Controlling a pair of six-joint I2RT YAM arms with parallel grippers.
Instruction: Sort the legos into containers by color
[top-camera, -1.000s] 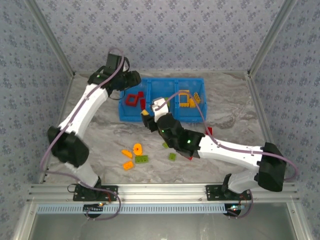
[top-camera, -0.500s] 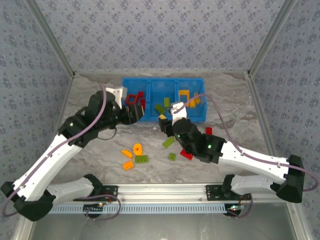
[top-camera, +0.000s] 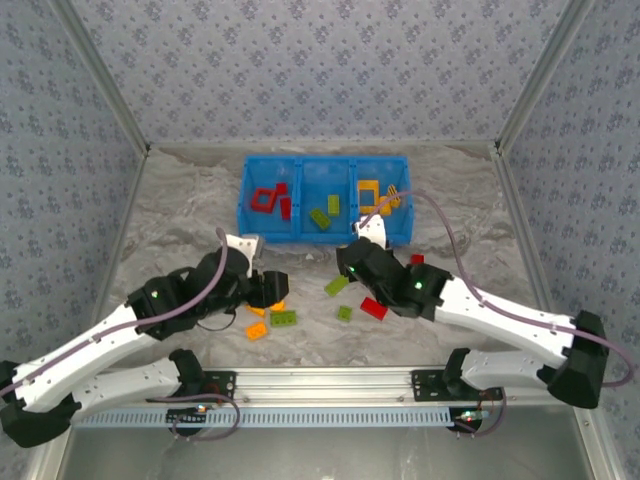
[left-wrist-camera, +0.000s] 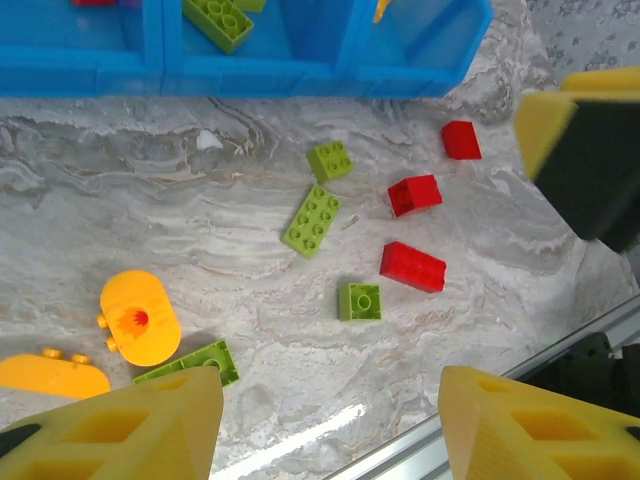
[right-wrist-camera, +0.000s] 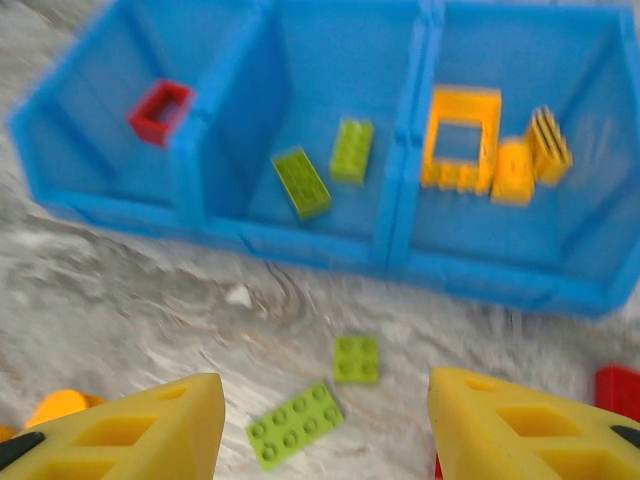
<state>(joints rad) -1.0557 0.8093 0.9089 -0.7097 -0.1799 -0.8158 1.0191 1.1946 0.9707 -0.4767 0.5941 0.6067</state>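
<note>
right gripper (right-wrist-camera: 320, 420) spread, empty, hovering over long green plate (right-wrist-camera: 295, 425); view blurry, plate seems angled, so turn to pinch its short width. blue bin (right-wrist-camera: 300, 245) just ahead. left gripper (left-wrist-camera: 330, 400) spread, empty.

Both arms stretch low and inward from the near corners, the left gripper (top-camera: 268, 290) pointing right and the right gripper (top-camera: 352, 262) angled far-left, each with its jaws spread and nothing between them.

Red brick (right-wrist-camera: 619, 390) cut off at right edge.
</note>
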